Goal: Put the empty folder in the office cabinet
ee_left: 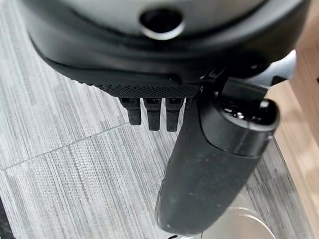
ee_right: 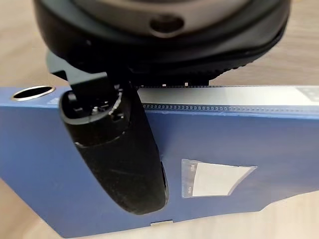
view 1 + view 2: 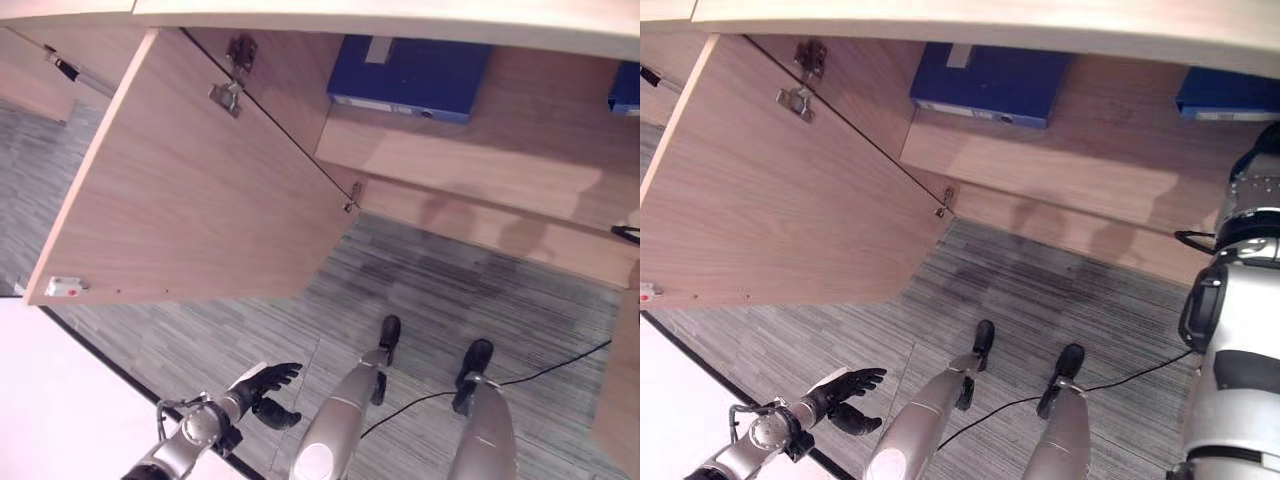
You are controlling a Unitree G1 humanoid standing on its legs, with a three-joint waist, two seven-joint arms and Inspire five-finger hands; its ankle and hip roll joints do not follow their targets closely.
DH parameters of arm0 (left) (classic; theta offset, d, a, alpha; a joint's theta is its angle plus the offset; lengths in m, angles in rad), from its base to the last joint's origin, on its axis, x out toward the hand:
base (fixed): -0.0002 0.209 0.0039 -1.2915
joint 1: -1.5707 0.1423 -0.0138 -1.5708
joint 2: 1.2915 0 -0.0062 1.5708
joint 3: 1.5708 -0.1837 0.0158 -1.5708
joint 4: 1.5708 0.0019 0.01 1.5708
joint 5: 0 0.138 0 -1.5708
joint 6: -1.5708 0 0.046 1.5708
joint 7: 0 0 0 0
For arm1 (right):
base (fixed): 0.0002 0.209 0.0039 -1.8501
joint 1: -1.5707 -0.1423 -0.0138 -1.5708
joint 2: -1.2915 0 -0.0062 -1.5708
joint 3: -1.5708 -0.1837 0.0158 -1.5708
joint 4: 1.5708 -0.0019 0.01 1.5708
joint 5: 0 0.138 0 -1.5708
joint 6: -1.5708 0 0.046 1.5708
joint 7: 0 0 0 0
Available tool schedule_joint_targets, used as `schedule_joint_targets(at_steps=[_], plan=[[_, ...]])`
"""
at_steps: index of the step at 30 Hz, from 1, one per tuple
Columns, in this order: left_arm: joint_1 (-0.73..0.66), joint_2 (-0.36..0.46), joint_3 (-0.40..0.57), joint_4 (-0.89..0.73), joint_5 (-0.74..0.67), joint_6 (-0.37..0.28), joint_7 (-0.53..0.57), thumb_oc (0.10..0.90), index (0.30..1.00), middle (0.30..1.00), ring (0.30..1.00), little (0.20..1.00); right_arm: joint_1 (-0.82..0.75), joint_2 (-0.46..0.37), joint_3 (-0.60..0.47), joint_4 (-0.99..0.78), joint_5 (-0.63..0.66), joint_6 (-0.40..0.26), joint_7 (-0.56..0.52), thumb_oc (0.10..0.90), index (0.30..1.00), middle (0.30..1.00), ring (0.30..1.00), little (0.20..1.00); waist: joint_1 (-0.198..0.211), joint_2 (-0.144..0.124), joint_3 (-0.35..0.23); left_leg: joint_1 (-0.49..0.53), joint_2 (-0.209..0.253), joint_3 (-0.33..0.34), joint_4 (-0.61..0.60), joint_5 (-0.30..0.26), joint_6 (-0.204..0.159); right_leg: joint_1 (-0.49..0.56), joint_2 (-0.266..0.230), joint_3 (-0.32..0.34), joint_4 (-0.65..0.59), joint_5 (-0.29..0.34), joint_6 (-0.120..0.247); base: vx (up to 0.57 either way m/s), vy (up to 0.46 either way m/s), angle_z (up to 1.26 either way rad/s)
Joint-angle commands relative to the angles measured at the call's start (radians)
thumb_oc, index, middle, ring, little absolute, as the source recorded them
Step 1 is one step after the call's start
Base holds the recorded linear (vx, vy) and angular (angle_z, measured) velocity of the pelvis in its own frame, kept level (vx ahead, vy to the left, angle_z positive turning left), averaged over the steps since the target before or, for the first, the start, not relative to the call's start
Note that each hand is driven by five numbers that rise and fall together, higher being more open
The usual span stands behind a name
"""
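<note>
Left eye view shows, at the far left, the open cabinet door [image 3: 190,190] swung out over the grey carpet floor [image 3: 450,290], with two metal hinges on its inner edge. Below it, low at the left, the left hand [image 3: 262,385] hangs over the floor with its fingers straight and spread; it holds nothing. Its own wrist view confirms this: the short fingers [image 1: 153,113] and the thumb point at bare carpet.

More to the middle, inside the office cabinet [image 3: 480,150], one blue folder [image 3: 410,78] lies flat on the wooden shelf. Further right, at the edge of the shelf, a second blue folder [image 3: 1230,95] lies, and the right arm reaches up toward it.

The right wrist view shows this second folder very close. The thumb of the right hand [image 2: 117,149] lies across the blue cover, beside a small clear label pocket, and the spine with its round finger hole is at one end. The fingers go behind the folder, and the hand is clamped on it.

My judgement of handling: an empty folder of this kind should be light and stiff, with a smooth, rather slippery plastic cover. It will not bend much, but it may slide in a weak pinch. A good place to hold is near the spine, thumb on one cover and fingers on the other, or by the hole in the spine
</note>
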Motion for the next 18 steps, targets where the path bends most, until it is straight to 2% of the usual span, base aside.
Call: schedule_joint_targets(at_steps=[1,5,9,10,18], plan=[[0.079,0.085,0.024,-0.027,-0.052,-0.013,-0.004,0.8,0.9,0.9,0.9,0.9,-0.092,-0.097,0.115,-0.129,-0.072,-0.033,0.053,0.4,0.3,0.3,0.3,0.3,-0.004,-0.015,-0.082,-0.183,0.057,-0.071,0.181,-0.123,-0.065,-0.053,-0.006,0.046,0.115,-0.1,0.082,-0.02,0.018,0.04],[0.066,0.102,0.012,-0.055,-0.058,-0.017,0.001,0.8,0.9,0.9,0.9,0.9,-0.115,-0.078,0.127,-0.117,-0.069,-0.04,0.039,0.4,0.3,0.3,0.3,0.3,-0.002,-0.015,-0.099,-0.252,0.048,-0.068,0.202,-0.128,-0.061,-0.122,-0.011,0.05,0.154,-0.112,0.085,-0.01,0.005,0.08],[0.07,0.115,0.012,-0.076,-0.081,-0.017,-0.003,0.8,0.9,0.9,0.9,0.9,-0.133,-0.076,0.148,-0.123,-0.071,-0.041,0.035,0.4,0.3,0.3,0.3,0.3,0.0,-0.016,-0.111,-0.276,0.041,-0.068,0.193,-0.121,-0.061,-0.145,-0.012,0.049,0.156,-0.114,0.089,0.0,0.0,0.01],[0.072,0.118,0.015,-0.074,-0.086,-0.018,-0.003,0.8,0.9,0.9,0.9,0.9,-0.137,-0.076,0.15,-0.124,-0.068,-0.041,0.035,0.8,0.9,0.9,0.9,0.9,-0.001,-0.017,-0.115,-0.282,0.039,-0.068,0.19,-0.119,-0.061,-0.151,-0.014,0.047,0.157,-0.114,0.089,0.0,0.0,0.0],[0.076,0.129,0.019,-0.072,-0.08,-0.006,0.011,0.8,0.9,0.9,0.9,0.9,-0.188,-0.056,0.192,-0.066,-0.12,-0.001,-0.03,0.8,0.9,0.9,0.9,0.9,-0.004,-0.031,-0.132,-0.258,0.037,-0.071,0.151,-0.112,-0.059,-0.131,-0.005,0.042,0.136,-0.113,0.089,0.0,0.0,0.0]])
